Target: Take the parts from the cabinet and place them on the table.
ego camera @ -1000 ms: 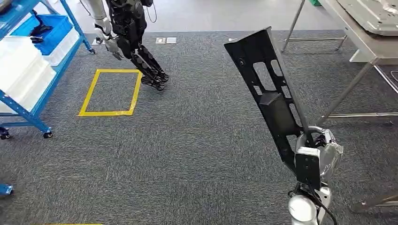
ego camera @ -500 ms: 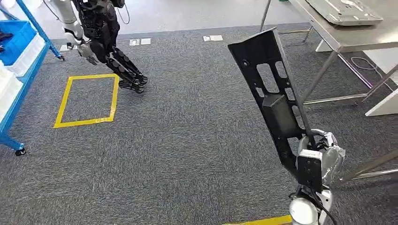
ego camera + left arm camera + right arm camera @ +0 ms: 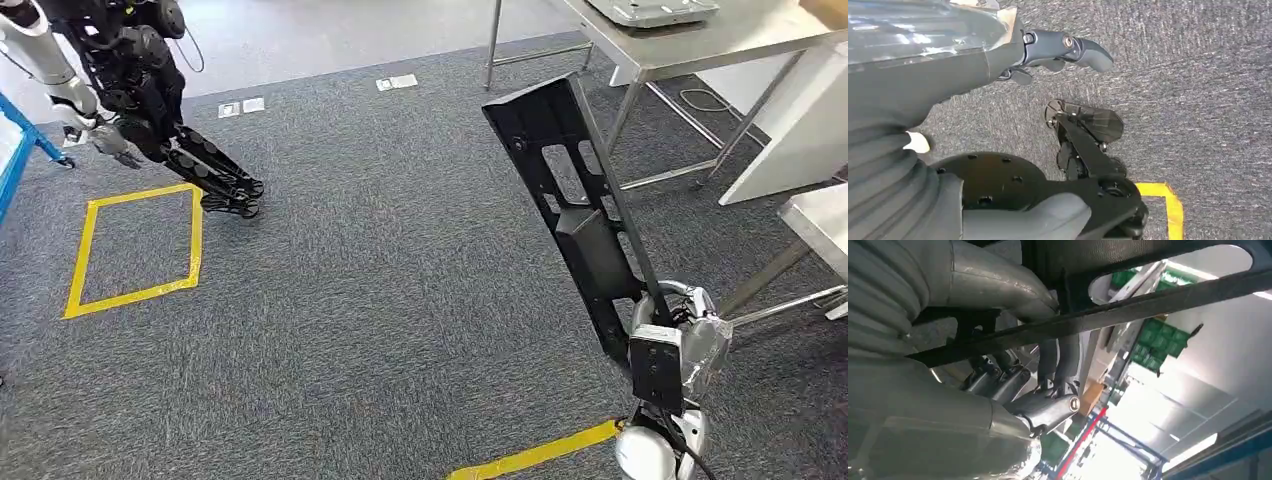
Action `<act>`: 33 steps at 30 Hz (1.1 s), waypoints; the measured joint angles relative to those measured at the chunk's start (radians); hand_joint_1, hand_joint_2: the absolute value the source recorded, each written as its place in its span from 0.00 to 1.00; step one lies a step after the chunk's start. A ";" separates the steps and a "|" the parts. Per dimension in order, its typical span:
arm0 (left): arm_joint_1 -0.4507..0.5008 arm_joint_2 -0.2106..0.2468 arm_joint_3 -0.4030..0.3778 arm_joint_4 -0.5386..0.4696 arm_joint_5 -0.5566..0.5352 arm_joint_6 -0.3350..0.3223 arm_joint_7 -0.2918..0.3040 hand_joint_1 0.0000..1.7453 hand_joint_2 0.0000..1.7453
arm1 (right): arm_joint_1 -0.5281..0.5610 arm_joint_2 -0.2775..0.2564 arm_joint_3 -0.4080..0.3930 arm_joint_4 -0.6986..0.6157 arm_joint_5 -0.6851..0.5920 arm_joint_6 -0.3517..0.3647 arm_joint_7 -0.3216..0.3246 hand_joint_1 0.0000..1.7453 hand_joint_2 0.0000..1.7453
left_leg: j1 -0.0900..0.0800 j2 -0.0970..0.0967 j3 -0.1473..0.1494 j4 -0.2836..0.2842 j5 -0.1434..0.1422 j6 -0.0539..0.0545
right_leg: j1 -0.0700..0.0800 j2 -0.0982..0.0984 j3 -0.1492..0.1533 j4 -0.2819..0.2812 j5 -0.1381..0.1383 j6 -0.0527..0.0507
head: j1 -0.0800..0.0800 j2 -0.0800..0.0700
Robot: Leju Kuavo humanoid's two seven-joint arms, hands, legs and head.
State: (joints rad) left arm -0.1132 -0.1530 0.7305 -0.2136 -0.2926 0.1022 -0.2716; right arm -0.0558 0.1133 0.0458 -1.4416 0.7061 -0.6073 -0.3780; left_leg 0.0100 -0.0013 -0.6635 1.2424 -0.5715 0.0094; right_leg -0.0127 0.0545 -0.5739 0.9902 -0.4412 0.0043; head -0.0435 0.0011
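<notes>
Right hand [image 3: 672, 340] grips black part [image 3: 580, 210] low (left hand [image 3: 1068, 47] empty, fingers apart); part's upper end may strike table [image 3: 690, 45] when turning.

A second black humanoid robot with a silver arm [image 3: 140, 90] is standing at the far left on the grey carpet floor [image 3: 380, 260], just beside a yellow tape rectangle [image 3: 135, 248]. A yellow tape strip [image 3: 535, 455] is lying near the bottom edge. A few small white floor plates [image 3: 320, 93] are sitting further back.
</notes>
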 joint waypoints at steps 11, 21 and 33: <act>0.000 0.002 0.000 0.000 0.000 0.006 0.000 0.00 1.00 | -0.015 -0.004 -0.002 -0.002 0.002 -0.001 0.001 1.00 1.00 | -0.005 0.005 0.119 -0.268 0.116 0.046 | 0.000 -0.038 -0.112 0.193 -0.084 0.014 | 0.013 0.000; 0.001 0.001 0.000 0.000 -0.002 0.006 -0.008 0.00 1.00 | -0.013 -0.015 -0.004 -0.007 0.002 -0.002 0.002 1.00 1.00 | -0.014 0.094 0.119 -0.256 0.105 0.019 | 0.001 -0.093 0.002 0.006 -0.014 0.032 | 0.016 0.000; 0.007 0.001 -0.002 0.000 -0.014 0.042 -0.023 0.00 1.00 | -0.011 -0.016 -0.008 -0.018 0.007 -0.007 0.002 1.00 1.00 | 0.000 -0.048 0.103 -0.214 0.105 0.017 | 0.002 0.024 0.001 0.001 0.003 -0.001 | 0.002 0.000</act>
State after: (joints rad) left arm -0.1058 -0.1518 0.7290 -0.2132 -0.3067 0.1446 -0.2949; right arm -0.0666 0.0977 0.0381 -1.4592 0.7134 -0.6146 -0.3761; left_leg 0.0096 -0.0492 -0.5601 1.0284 -0.4663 0.0266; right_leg -0.0105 0.0782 -0.5728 0.9908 -0.4382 0.0028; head -0.0416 0.0015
